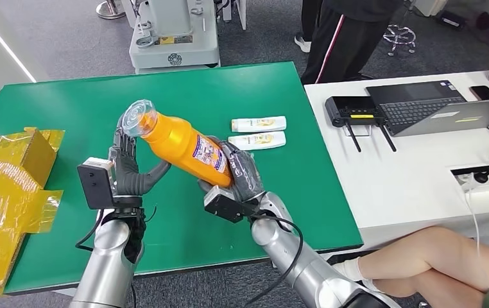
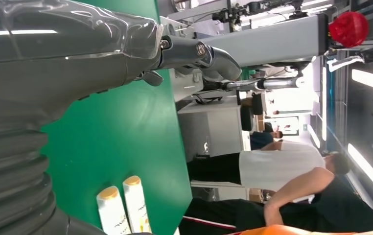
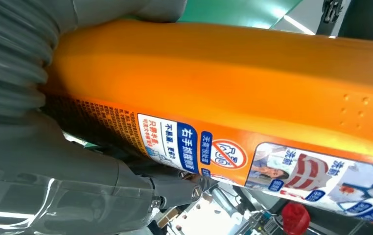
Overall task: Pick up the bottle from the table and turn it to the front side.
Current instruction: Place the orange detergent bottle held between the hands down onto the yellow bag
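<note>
Currently, the orange bottle is held tilted above the green table by the right hand; its cap is near the left hand, whose fingers are spread.

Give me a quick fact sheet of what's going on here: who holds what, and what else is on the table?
Bottle: orange bottle, lifted off the green table, tilted, clear cap up-left
Right hand: grips the bottle's lower body
Left hand: fingers up at the cap end; contact unclear
Label: printed panel faces the head camera
Also on table: two small white tubes, side by side
Table's left edge: yellow packaging
</note>
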